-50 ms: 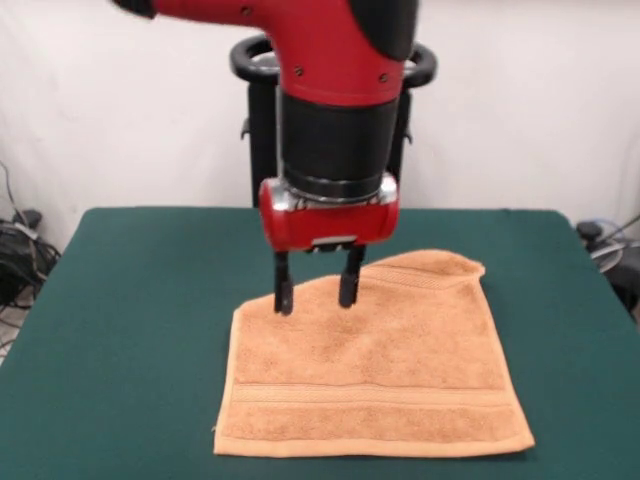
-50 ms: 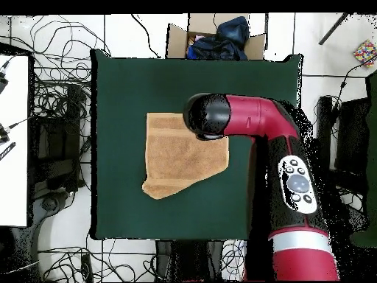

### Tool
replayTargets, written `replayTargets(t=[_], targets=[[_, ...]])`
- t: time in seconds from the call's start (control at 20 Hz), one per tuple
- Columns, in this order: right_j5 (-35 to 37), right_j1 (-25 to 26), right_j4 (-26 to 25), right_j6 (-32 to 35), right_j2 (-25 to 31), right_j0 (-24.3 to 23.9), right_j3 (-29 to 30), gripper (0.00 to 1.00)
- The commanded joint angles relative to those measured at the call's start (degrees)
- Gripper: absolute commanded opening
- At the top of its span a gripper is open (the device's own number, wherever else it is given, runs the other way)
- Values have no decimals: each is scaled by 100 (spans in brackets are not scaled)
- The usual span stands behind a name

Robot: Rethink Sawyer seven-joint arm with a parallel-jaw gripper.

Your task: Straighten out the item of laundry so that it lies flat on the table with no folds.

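Your tool (image 1: pixel 313 297) hangs spread over the towel (image 1: pixel 380 370) — its far edge is still folded over, the rest flat on the bench (image 1: pixel 120 330).

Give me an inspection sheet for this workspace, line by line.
Surface: dark green table, bare around the towel.
Job's things: orange-tan towel lies near the table's middle, not yet flat; its far corner on the picture's left in the front view is folded in, leaving a slanted edge.
Clutter: nothing seen on the table.
Grippers: gripper open, pointing down at the towel's far edge; not touching it.
Cables: tangled cables on the floor around the table.
Surroundings: cardboard box with dark cloth beyond one table edge; white wall behind.
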Motion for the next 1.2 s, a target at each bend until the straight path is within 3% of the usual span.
replayTargets(t=[0.05, 0.45, 0.85, 1.2], targets=[[-372, 466, 246, -739, 1145, -520, 166, 100], [-619, 480, 292, -468, 1750, -838, 374, 100], [-674, 701, 127, -311, 1829, -861, 249, 100], [-287, 934, -14, -137, 1589, -615, -159, 100]])
